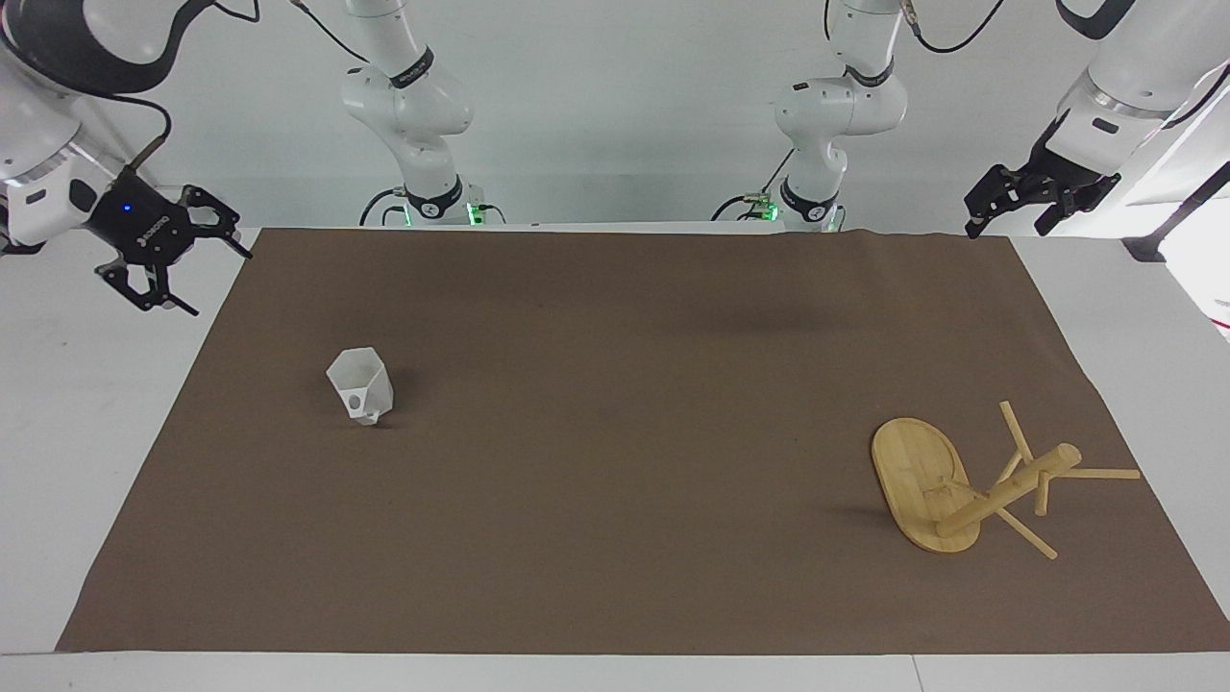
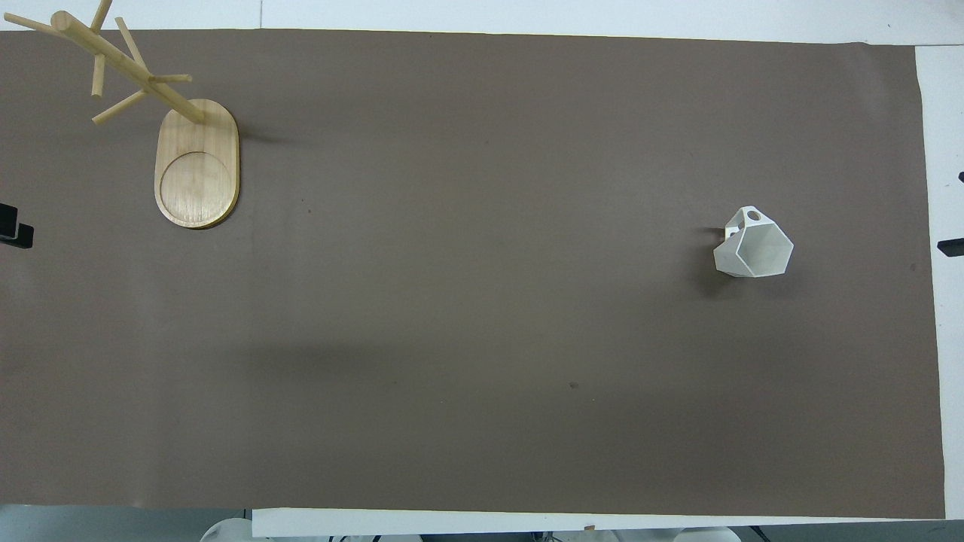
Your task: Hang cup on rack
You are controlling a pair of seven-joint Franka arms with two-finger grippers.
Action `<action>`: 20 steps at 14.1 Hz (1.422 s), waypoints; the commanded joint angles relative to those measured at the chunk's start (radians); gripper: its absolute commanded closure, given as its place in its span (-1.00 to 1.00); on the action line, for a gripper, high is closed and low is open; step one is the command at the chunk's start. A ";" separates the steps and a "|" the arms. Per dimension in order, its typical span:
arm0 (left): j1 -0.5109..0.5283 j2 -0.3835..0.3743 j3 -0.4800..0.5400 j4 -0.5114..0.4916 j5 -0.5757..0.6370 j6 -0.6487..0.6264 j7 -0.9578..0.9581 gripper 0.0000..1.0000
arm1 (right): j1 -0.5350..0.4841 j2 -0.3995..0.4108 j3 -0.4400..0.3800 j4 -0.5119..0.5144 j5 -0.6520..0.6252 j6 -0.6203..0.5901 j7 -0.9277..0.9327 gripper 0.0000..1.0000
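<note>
I see the white faceted cup [image 1: 361, 386] upright on the brown mat [image 1: 615, 317], well apart from the bamboo mug rack [image 1: 971, 485]. Right gripper [image 1: 197, 259] hangs with fingers apart over the mat's edge; left gripper [image 1: 1023, 207] waits, probably spread too.

I see a plain dull brown mat [image 1: 615, 432] with no pattern, covering most of a white bench [image 1: 58, 384]. On the mat, the cup [image 1: 361, 385] is plain white all over, its flat facets shading to pale grey. The rack [image 1: 971, 485] is light honey-coloured bamboo with fine grain, and its oval base carries a faint ring mark, clear from overhead [image 2: 197, 167]. The right tool [image 1: 187, 264] is black with a small blue light on its body. The left tool [image 1: 1019, 207] is black too, on a white arm.
</note>
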 commanded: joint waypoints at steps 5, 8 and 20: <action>0.001 -0.022 0.000 -0.020 0.007 -0.010 -0.002 -1.00 | -0.176 0.289 0.013 0.029 0.372 -0.172 -0.541 -1.00; 0.001 -0.022 0.000 -0.020 0.008 -0.010 -0.002 -1.00 | -0.226 0.429 0.016 0.105 0.449 -0.274 -0.673 -1.00; 0.001 -0.022 0.000 -0.020 0.007 -0.012 -0.002 -1.00 | -0.280 0.628 0.174 0.019 0.518 -0.240 -0.906 -1.00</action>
